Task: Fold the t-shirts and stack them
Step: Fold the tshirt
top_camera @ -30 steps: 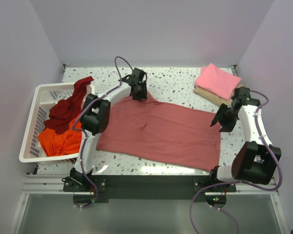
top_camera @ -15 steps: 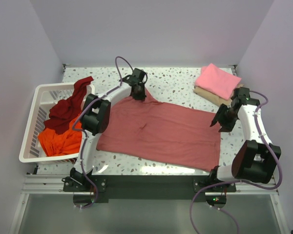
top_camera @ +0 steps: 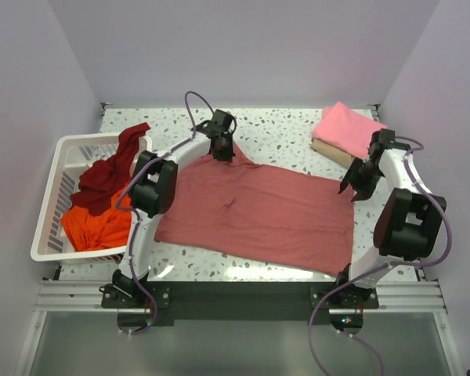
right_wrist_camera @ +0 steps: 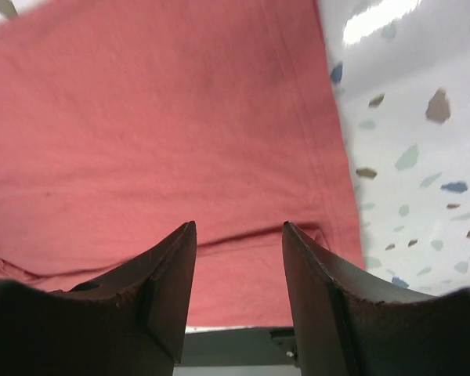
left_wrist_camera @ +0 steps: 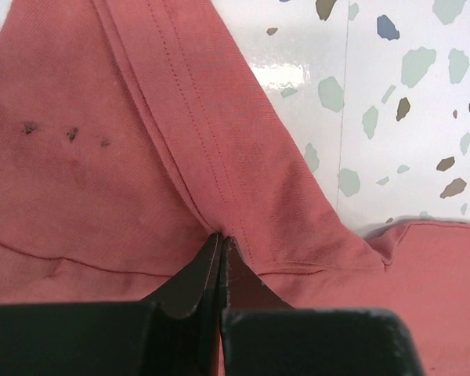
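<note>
A glossy white terrazzo tabletop (top_camera: 290, 137), flecked with grey, brown and blue chips, fills a shallow alcove. Three plain pale-lilac walls close it in: a back wall (top_camera: 243, 47), a left wall (top_camera: 23, 102) and a right wall (top_camera: 454, 94). A thin dark seam marks where the back wall meets the tabletop. Along the near edge runs a silver slotted aluminium rail (top_camera: 70, 296), and below it lies a dull grey-green panel (top_camera: 235, 345). The light is soft and even. Patches of bright white glare (left_wrist_camera: 286, 74) show on the tabletop's sheen in the wrist views.
</note>
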### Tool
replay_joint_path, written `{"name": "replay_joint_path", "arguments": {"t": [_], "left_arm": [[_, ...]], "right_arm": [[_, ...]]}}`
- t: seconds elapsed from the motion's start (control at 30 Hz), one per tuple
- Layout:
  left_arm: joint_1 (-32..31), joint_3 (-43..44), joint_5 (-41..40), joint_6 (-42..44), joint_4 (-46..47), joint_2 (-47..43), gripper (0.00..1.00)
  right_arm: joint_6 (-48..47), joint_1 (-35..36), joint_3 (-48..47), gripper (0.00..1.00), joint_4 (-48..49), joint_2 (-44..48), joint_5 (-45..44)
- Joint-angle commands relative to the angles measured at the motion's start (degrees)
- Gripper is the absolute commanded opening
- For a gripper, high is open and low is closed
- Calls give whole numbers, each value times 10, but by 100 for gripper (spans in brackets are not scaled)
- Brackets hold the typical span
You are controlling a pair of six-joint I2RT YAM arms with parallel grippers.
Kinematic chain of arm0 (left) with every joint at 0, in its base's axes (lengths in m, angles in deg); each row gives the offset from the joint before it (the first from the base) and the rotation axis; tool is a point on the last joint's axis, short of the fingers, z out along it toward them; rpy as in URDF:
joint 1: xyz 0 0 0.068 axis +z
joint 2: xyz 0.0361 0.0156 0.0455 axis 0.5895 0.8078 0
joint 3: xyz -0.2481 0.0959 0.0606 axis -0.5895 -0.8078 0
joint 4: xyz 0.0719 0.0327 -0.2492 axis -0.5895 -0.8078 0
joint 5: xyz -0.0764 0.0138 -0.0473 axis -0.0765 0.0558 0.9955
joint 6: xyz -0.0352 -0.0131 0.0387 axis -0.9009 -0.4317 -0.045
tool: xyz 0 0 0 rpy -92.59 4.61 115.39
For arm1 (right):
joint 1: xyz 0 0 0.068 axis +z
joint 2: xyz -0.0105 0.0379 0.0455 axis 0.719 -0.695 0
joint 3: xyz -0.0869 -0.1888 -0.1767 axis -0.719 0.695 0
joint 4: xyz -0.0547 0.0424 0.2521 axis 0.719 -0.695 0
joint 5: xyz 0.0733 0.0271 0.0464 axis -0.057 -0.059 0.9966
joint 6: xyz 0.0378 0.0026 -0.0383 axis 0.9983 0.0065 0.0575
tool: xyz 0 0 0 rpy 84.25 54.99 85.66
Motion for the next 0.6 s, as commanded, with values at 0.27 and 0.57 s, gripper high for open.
{"name": "replay_joint_path", "arguments": {"t": [0.27,0.57], "left_arm": [[2,-4,34,-26,4,-69,0],[2,0,45,-40,-8,-86,0]], "right_arm": [[0,-36,-134,49,47,-111,-58],[12,-48,-169,40,83,-192,-51]]}}
